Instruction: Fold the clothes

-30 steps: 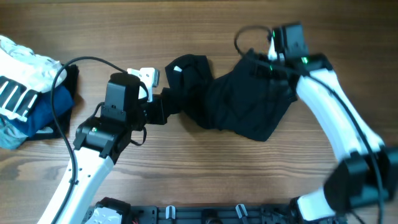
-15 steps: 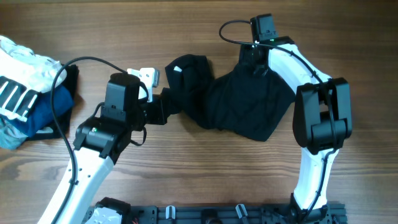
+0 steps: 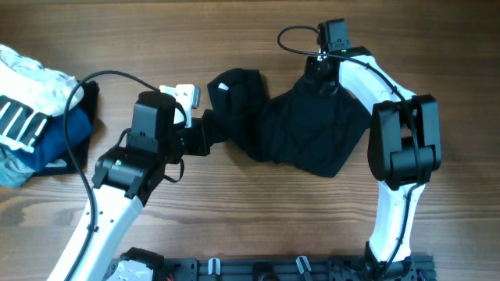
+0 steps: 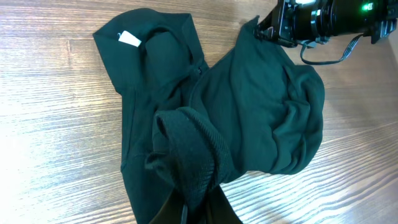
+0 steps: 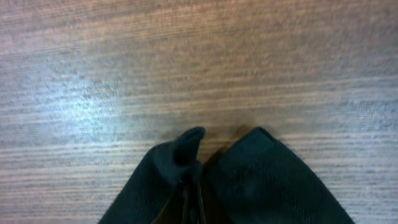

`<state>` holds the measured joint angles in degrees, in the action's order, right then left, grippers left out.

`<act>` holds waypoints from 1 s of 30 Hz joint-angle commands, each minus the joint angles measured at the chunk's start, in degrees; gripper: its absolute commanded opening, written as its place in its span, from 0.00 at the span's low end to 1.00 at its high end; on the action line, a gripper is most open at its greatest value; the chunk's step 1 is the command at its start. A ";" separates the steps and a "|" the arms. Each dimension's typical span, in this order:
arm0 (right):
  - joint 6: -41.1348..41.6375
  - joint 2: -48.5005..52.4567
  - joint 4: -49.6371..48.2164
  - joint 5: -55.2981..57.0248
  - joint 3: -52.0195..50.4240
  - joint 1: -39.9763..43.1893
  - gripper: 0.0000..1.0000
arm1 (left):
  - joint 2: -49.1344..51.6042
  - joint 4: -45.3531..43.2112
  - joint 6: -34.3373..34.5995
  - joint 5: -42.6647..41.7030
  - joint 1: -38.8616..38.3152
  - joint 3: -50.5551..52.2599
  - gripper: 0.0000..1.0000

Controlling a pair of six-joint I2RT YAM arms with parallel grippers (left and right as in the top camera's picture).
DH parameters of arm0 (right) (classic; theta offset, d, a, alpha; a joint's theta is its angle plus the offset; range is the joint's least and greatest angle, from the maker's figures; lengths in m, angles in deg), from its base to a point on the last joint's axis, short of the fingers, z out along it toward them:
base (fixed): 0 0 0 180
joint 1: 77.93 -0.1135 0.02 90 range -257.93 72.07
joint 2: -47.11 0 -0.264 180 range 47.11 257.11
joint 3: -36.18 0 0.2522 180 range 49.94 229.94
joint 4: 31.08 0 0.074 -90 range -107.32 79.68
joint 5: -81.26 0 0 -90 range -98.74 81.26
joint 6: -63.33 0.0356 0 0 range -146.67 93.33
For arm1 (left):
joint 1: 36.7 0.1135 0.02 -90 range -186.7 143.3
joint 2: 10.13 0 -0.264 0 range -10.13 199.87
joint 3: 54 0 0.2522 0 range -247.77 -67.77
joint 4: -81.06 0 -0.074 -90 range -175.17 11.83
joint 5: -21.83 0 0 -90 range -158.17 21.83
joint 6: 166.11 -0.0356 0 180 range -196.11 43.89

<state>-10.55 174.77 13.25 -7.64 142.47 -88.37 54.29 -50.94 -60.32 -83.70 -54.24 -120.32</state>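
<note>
The black T-shirt [image 3: 301,129] lies crumpled in a loose heap at the middle of the wooden table [image 3: 234,211], not flat and with no tidy fold visible. Its larger mass sits to the right. A narrower bunched part reaches left and far, and a small white label [image 3: 221,88] shows there. The left gripper [image 3: 205,134] is at the left edge of the heap. In the left wrist view its fingers are closed together on a thick ribbed roll of the black fabric, which stands up in a ridge above them. The right gripper [image 3: 316,78] is at the far edge of the heap. In the right wrist view its fingers are pressed together with a pinch of the shirt's edge between them, and the cloth spreads out to both sides over bare wood. A black cable [image 3: 293,39] loops above the right wrist. Well apart from the shirt, at the left edge of the table, sits a separate pile: a white garment with black stripes [image 3: 23,105] resting on a blue folded garment [image 3: 51,140]. Neither arm touches that pile.
</note>
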 commanded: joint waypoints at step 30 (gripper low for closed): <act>-1.20 -46.49 21.66 6.16 1.64 10.14 0.04 | 4.37 -27.04 -0.55 6.84 14.40 -11.17 0.04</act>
<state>-10.53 121.59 39.35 -2.68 143.41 -78.51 53.26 -73.51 -60.34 -75.76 -40.27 -130.75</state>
